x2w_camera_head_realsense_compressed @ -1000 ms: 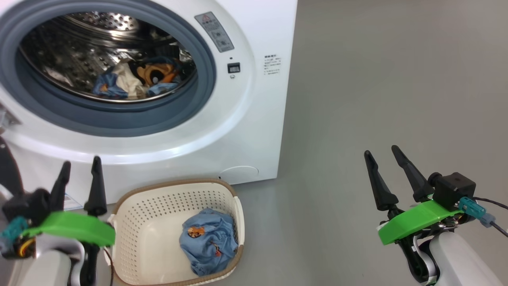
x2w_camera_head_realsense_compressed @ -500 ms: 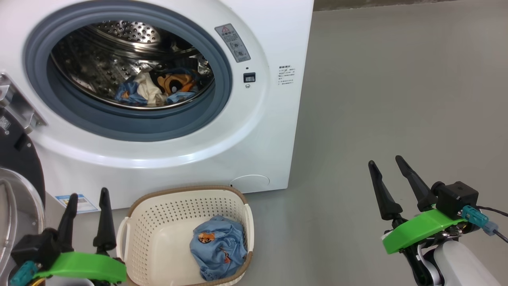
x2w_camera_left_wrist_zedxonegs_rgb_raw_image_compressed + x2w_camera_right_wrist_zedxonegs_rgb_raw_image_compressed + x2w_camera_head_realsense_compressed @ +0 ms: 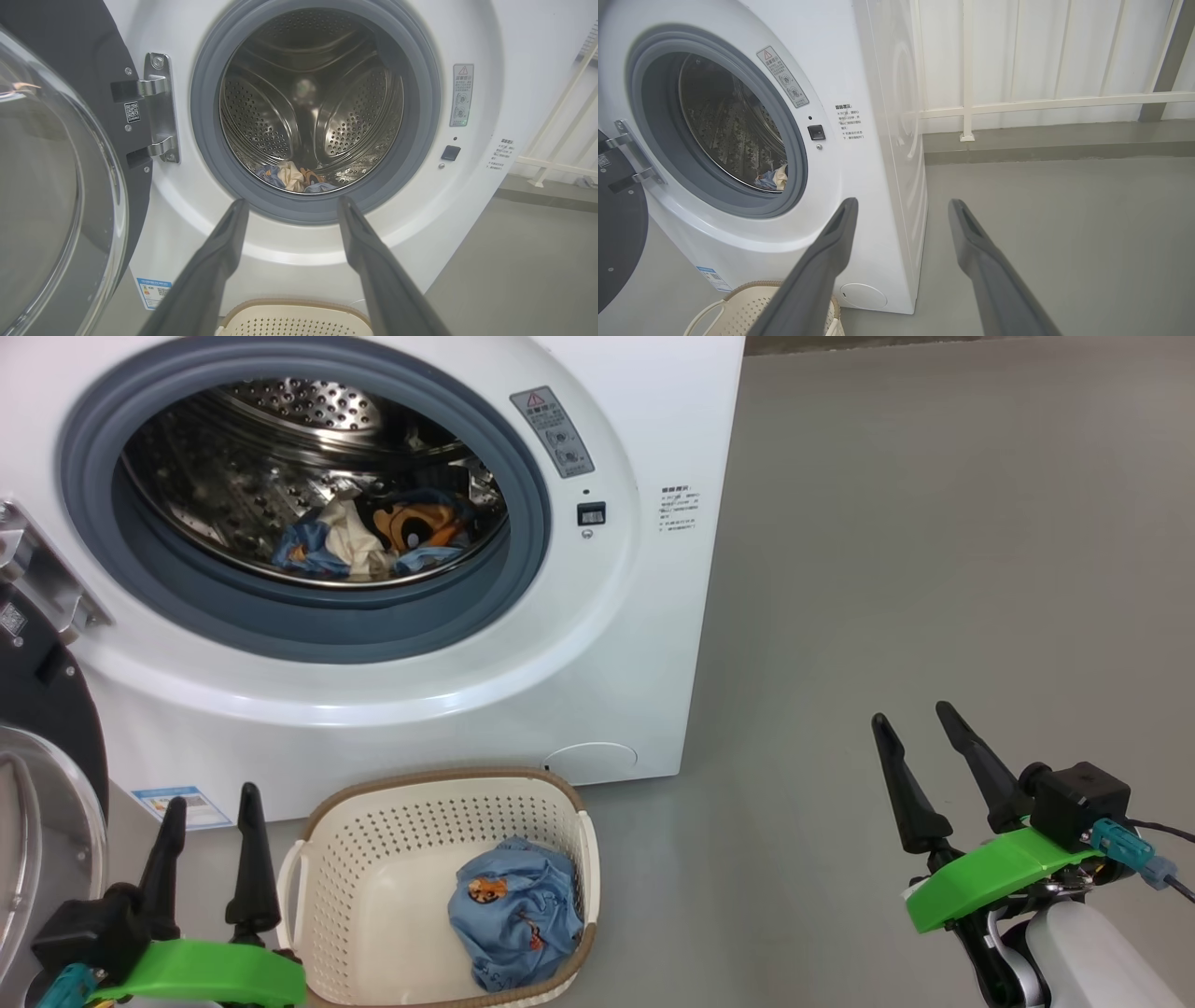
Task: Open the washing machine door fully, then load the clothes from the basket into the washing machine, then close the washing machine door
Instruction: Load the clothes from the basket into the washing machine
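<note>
washing machine (image 3: 607,644): a white front-loader in the upper left of the head view, its round opening uncovered.
door (image 3: 47,709): swung open at the left edge of the head view on a metal hinge (image 3: 161,112), with the black rim and clear glass showing.
drum (image 3: 233,457): perforated steel; a small heap of clothes (image 3: 373,537) in blue, cream and orange print lies at its bottom.
basket (image 3: 373,821): cream, standing on the grey floor (image 3: 934,523) just in front of the machine, at lower centre.
blue garment (image 3: 513,915): one crumpled piece with orange prints, in the right half of the basket.
left gripper (image 3: 212,793): at lower left, just beside the basket, fingers apart and holding nothing.
right gripper (image 3: 910,711): at lower right over bare floor, well apart from the basket, fingers apart and empty.
railing (image 3: 1017,102): pale, across the top of the right wrist view beyond the machine.
</note>
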